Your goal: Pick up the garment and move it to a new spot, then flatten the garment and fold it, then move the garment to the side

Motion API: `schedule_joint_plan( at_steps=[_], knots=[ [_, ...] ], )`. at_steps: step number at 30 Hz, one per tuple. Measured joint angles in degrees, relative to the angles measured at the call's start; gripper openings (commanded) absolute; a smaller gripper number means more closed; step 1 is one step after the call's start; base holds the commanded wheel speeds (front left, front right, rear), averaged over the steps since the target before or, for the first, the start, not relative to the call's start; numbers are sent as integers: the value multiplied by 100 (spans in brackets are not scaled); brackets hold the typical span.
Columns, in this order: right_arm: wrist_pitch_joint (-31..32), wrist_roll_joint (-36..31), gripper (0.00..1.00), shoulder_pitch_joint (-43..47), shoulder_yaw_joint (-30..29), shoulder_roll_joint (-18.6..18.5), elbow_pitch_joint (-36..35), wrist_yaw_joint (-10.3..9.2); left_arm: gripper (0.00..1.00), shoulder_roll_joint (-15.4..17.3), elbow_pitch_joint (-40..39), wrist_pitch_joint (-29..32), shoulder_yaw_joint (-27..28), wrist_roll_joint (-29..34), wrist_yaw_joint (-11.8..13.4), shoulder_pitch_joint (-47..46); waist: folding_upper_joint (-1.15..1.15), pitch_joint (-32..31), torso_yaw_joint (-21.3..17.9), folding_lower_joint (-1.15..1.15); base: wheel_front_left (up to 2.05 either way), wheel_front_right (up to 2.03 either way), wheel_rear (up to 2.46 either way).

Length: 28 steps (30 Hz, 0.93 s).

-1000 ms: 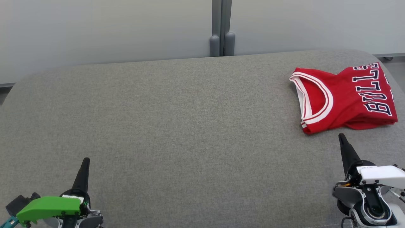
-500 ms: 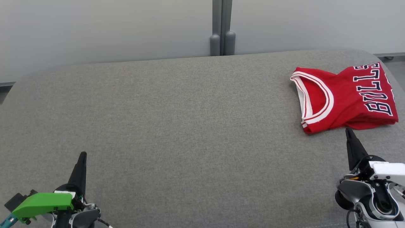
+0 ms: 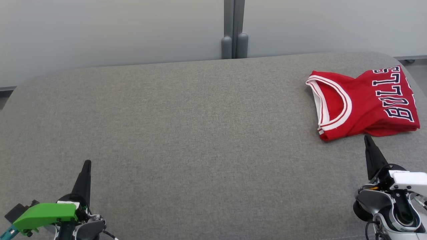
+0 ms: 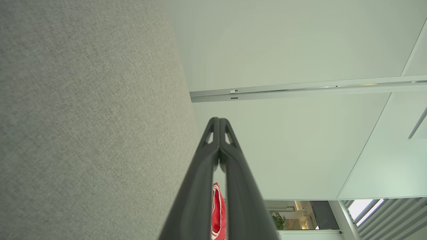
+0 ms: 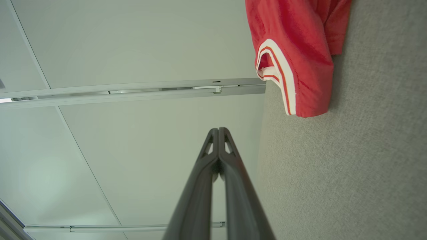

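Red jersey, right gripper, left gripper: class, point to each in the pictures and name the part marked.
Red jersey point(image 3: 363, 110), head view, red cloth beside the neckline.
Right gripper point(image 3: 367, 137), head view, shut fingertips.
Left gripper point(image 3: 87, 162), head view, shut fingertips.

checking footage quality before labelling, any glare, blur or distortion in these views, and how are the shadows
Head view: soft even light, no glare, red jersey lettering sharp, faint shadow under its near edge. Left wrist view: wide-angle stretch makes the shut left gripper loom. Right wrist view: jersey trim crisp, soft shadow beside it on the grey cushion, bright patch on the wall.
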Motion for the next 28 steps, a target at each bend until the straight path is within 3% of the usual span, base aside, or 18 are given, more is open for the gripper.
schedule_joint_plan(
  at_steps=[28],
  knots=[
    [8,0,0,-78,-16,2,65,4,0,0,90,16,11,0,-1,-4,0,-3,0,0,0,0,0]
  ],
)
